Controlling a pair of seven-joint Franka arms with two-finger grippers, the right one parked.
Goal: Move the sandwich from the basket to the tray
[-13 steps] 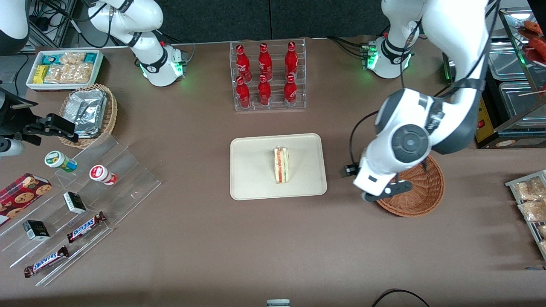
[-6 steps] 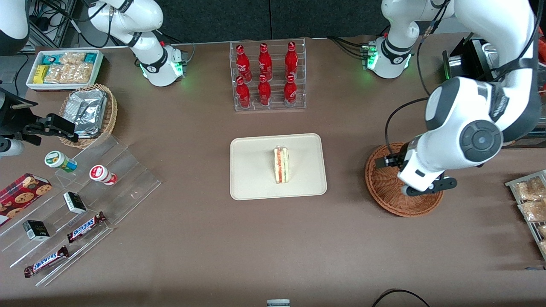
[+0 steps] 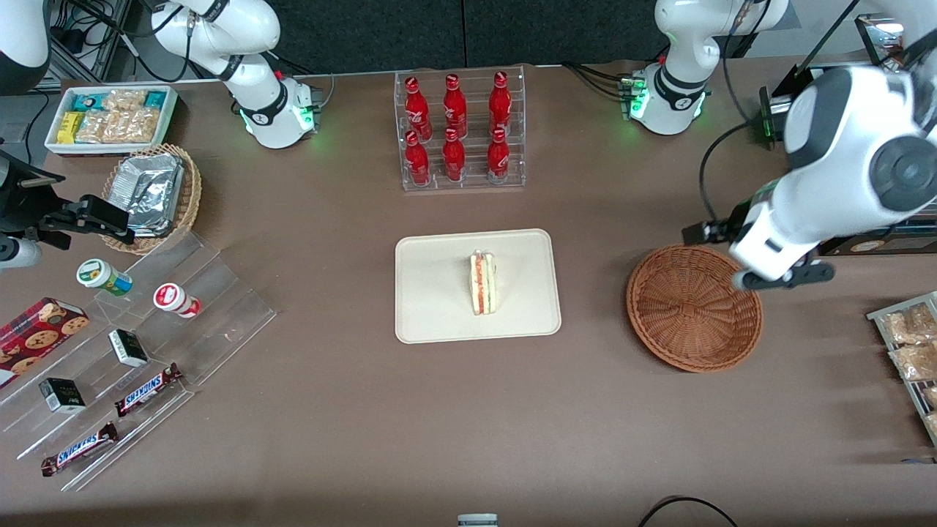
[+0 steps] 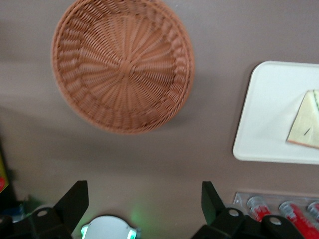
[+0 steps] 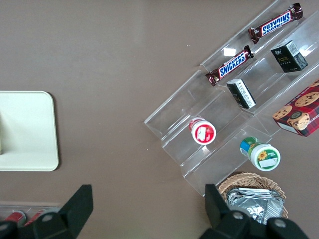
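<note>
Now: brown table (image 3: 329, 410) | end effector (image 4: 144, 199) spread above basket (image 3: 694, 307) rim

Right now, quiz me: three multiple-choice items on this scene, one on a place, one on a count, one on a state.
1. Where is the sandwich?
A. in the basket
B. on the tray
C. on the bare table

2. How many red bottles stand in the clear rack?
A. four
B. six
C. eight

3. How is the tool?
A. open, holding nothing
B. shut on the sandwich
C. shut on a bottle

Answers:
1. B, the wedge lies on the tray, and the basket holds nothing.
2. B, two rows of three show in the front view.
3. A, in the wrist view its fingers stand wide apart with only table between them; it hangs above the table beside the basket, toward the working arm's end.
</note>
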